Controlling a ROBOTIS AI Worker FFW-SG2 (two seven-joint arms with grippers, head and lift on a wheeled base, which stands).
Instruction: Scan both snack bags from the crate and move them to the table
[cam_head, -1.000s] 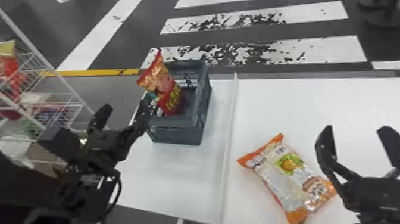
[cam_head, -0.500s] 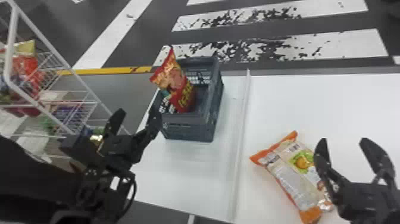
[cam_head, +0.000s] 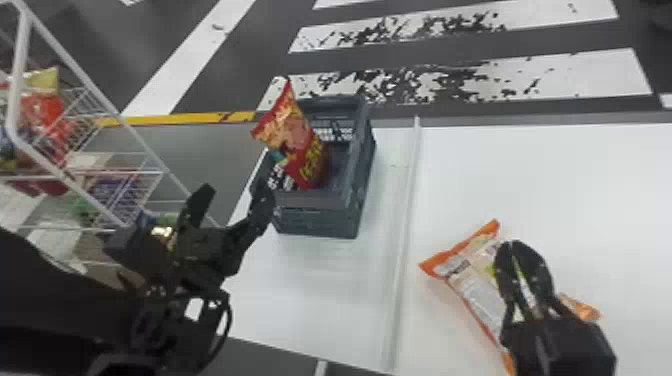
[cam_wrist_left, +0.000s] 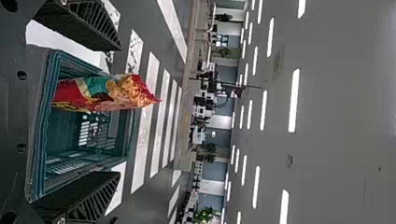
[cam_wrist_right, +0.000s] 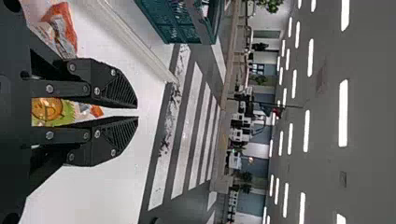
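Red-and-yellow foil snack bag is standing, top tilting left, in the left part of a blue-grey plastic crate on a white table. The robot's black left gripper, fingers spread wide, is hovering by the crate's near left corner, seemingly preparing a pickup; good handling is probably calling for clearing the rim, straddling the bag's middle, squeezing lightly to spare the foil, and lifting straight up past the walls. At right, the black right gripper, fingers drawn together, is hanging over an orange-edged, pale plastic snack bag lying flat.
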